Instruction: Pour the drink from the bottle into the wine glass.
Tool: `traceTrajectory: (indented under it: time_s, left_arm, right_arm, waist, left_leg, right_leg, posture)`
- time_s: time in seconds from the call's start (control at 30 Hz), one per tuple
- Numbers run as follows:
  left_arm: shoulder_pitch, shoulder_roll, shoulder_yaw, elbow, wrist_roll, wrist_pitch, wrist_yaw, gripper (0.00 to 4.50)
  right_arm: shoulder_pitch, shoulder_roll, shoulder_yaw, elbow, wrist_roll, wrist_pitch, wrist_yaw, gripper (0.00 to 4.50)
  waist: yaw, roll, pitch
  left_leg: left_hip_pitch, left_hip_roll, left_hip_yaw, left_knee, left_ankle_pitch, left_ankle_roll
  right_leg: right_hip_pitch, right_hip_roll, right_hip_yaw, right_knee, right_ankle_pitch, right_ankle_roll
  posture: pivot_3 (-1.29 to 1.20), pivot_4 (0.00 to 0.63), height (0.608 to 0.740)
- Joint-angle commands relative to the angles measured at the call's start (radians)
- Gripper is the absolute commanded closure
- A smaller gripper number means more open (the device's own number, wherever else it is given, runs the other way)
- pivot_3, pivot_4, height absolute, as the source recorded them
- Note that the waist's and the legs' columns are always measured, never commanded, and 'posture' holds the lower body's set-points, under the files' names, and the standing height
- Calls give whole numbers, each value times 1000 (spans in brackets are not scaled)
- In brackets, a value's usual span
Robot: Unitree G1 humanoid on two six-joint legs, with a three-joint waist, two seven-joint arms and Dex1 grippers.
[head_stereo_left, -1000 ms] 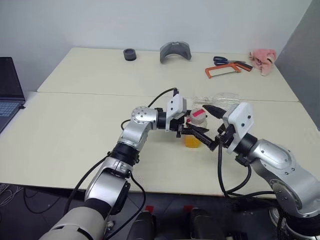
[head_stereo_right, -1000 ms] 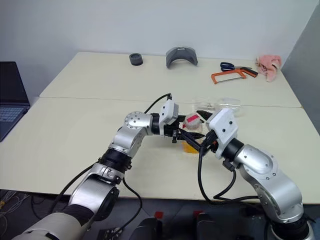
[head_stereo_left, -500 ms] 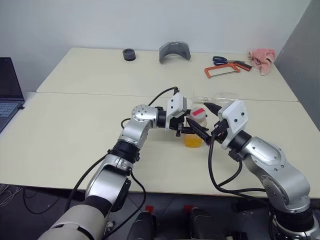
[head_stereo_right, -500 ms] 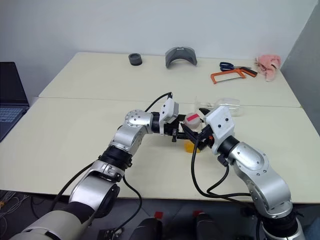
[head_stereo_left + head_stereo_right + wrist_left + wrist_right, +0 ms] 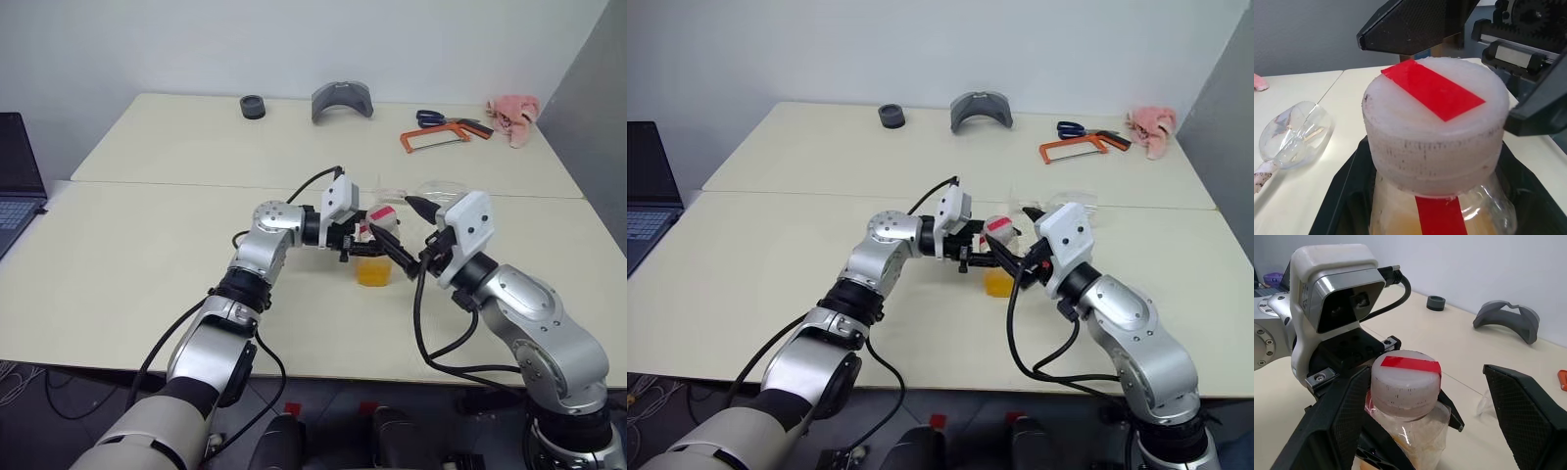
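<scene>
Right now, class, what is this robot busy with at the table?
The left gripper holds the bottle of orange drink upright. Its white cap, crossed by a red strip, is on. The right gripper stands open around the cap, apparently about to unscrew it. The wine glass lies on its side on the table.

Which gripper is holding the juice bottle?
The left gripper grips the bottle below its cap; the right gripper stands open beside the cap.
</scene>
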Motion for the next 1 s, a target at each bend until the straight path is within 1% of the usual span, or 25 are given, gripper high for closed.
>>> traceTrajectory:
  time_s: [0.03, 0.5, 0.87, 1.0]
  left_arm:
    - [-33, 2, 25, -8, -9, -6, -9, 2334]
    - [-34, 5, 23, -2, -5, -14, -15, 2334]
    - [-27, 15, 24, -3, 3, -21, -13, 2334]
    - [-29, 16, 25, 0, 3, -23, -14, 2334]
  right_arm:
    - [2, -3, -55, -26, -2, -13, -12, 589]
    - [29, -40, -122, -33, 16, 2, -3, 589]
    - [64, -91, -153, -71, 83, 16, 64, 589]
    - [46, -110, -145, -85, 115, 28, 92, 589]
  waist:
    - [0, 0, 0]
    - [0, 0, 0]
    - [-1, 0, 0]
    - [-1, 0, 0]
  left_leg:
    - [0, 0, 0, 0, 0, 0]
    - [0, 0, 0, 0, 0, 0]
    - [0, 0, 0, 0, 0, 0]
    - [0, 0, 0, 0, 0, 0]
  right_leg:
    - [0, 0, 0, 0, 0, 0]
    - [0, 0, 0, 0, 0, 0]
    - [0, 1, 0, 0, 0, 0]
    - [0, 1, 0, 0, 0, 0]
  posture:
    - [0, 150, 740]
    - [0, 150, 740]
    - [0, 150, 740]
    - [0, 150, 740]
